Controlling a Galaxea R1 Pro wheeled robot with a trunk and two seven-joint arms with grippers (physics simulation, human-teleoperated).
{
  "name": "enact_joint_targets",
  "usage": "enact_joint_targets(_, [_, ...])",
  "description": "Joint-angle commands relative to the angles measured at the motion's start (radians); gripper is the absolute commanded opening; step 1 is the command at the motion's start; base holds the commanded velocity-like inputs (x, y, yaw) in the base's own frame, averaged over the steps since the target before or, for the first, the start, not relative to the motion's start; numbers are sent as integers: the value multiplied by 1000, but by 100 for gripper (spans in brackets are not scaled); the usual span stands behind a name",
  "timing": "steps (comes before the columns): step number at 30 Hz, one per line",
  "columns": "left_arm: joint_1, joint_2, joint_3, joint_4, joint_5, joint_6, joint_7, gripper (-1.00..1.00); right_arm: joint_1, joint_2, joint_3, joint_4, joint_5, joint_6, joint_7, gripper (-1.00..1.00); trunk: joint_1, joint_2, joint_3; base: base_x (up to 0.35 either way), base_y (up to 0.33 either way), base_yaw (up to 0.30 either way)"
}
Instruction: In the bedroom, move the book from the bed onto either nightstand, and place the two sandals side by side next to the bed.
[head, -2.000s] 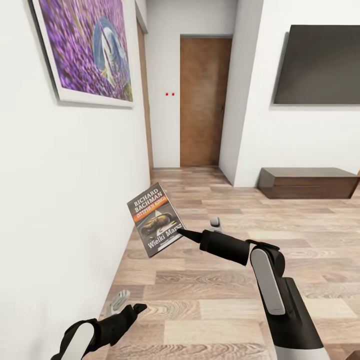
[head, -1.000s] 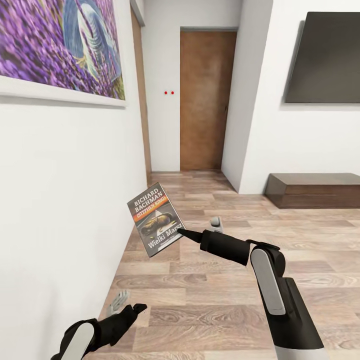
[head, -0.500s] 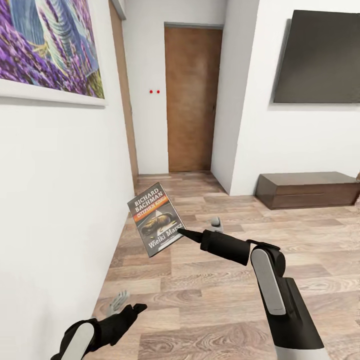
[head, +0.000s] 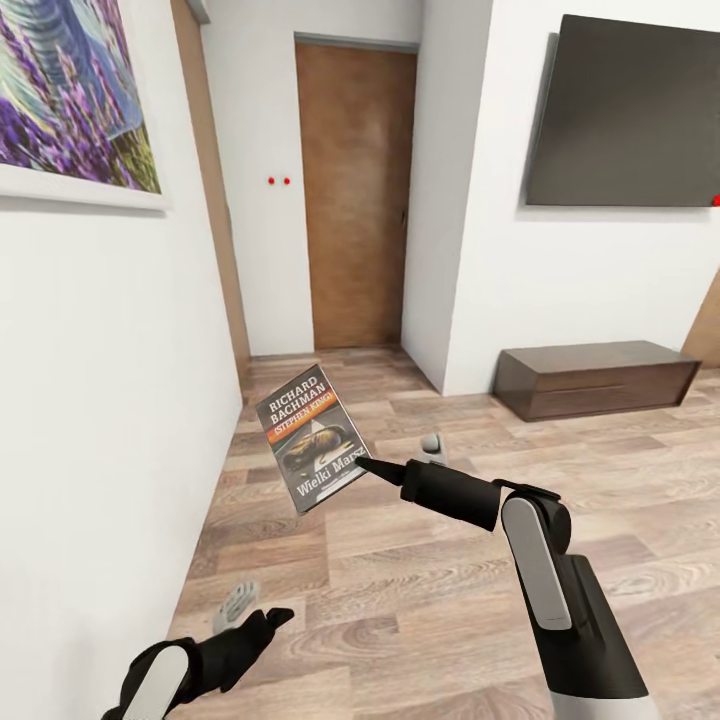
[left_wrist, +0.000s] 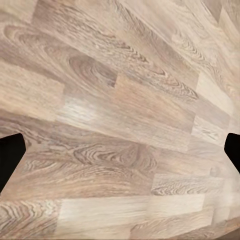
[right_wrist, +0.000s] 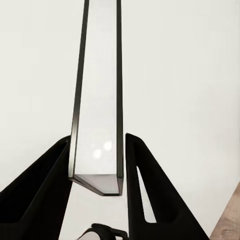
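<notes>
Right gripper (head: 365, 466) carries the book (head: 311, 437) through a hallway.

In the right wrist view the two black fingers (right_wrist: 47, 185) are pressed against both covers of the book (right_wrist: 96, 100), seen edge-on with its white pages between them. From the head view the book is held off the wood-plank floor (head: 420, 560), cover up and tilted, close to the white wall (head: 90, 400) on the left. The left gripper (head: 262, 620) hangs low over the floor, its finger tips spread wide apart with nothing between them. Beyond stand a brown door (head: 355, 200), a dark wall-mounted screen (head: 625, 115), a low dark cabinet (head: 595, 380) and a purple painting (head: 65, 95).
</notes>
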Motion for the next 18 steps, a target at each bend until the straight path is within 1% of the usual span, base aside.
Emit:
enact_joint_targets(1, [-2, 1, -2, 0, 11, 1, 9, 100, -1, 1, -2, -1, -4, 7, 7, -100, 0, 0, -1, 327, 50, -19])
enact_joint_targets(11, [-4, 1, -2, 2, 11, 1, 9, 100, -1, 0, -2, -1, -4, 7, 8, -100, 0, 0, -1, 327, 19, -11])
enact_joint_targets(15, [-5, 1, -2, 7, 11, 1, 9, 100, -4, 0, -9, -1, -4, 7, 8, -100, 0, 0, -1, 327, 4, -107])
enact_joint_targets(17, [-7, 1, -2, 12, 11, 1, 9, 100, -6, -1, -26, -1, -4, 7, 7, -100, 0, 0, -1, 327, 2, -169])
enact_joint_targets(18, [-8, 1, -2, 17, 10, 1, 9, 100, -8, -5, -53, -1, -5, 7, 7, -100, 0, 0, -1, 327, 1, -209])
